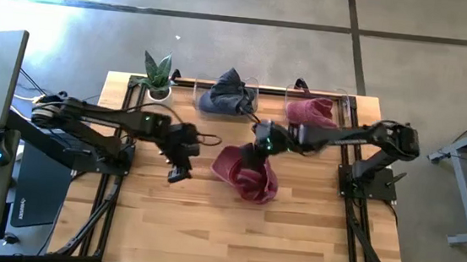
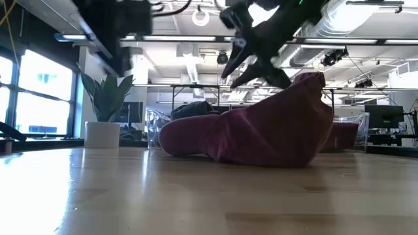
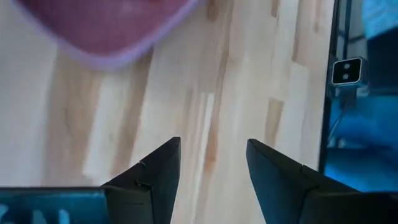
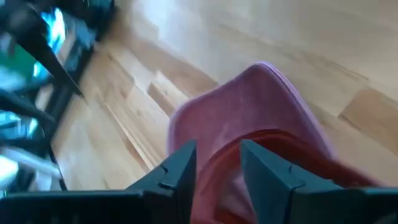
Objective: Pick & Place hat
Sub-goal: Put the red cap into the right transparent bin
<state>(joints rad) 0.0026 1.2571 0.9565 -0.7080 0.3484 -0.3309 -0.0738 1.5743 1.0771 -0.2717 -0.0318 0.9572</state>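
Right gripper (image 1: pixel 253 152): over the table's middle, at the near-the-bins edge of the maroon hat (image 1: pixel 248 175); in its wrist view the two fingers (image 4: pixel 180 168) stand a little apart with the hat's cloth between and below them. They do not pinch the cloth.
Right gripper, low view (image 2: pixel 256 64): just above the hat's top, fingers pointing down toward it.
Hat: lies crumpled on the wooden table (image 1: pixel 166 218), about mid-table, slumped in a low heap (image 2: pixel 261 134); its rim shows paler in the wrist views (image 4: pixel 261 93).
Left gripper (image 1: pixel 181 170): just to the left of the hat, not touching it, pointing down at bare wood.
Left fingers (image 3: pixel 155 177): spread apart, nothing between them but table; the hat's edge (image 3: pixel 106 31) lies ahead of them.
Bins: two clear ones at the table's far edge, one with a grey-blue hat (image 1: pixel 226 96), the other with a pink-red hat (image 1: pixel 311 112).
Plant (image 1: pixel 159 75): small pot at the far left corner of the table, well apart from both grippers.
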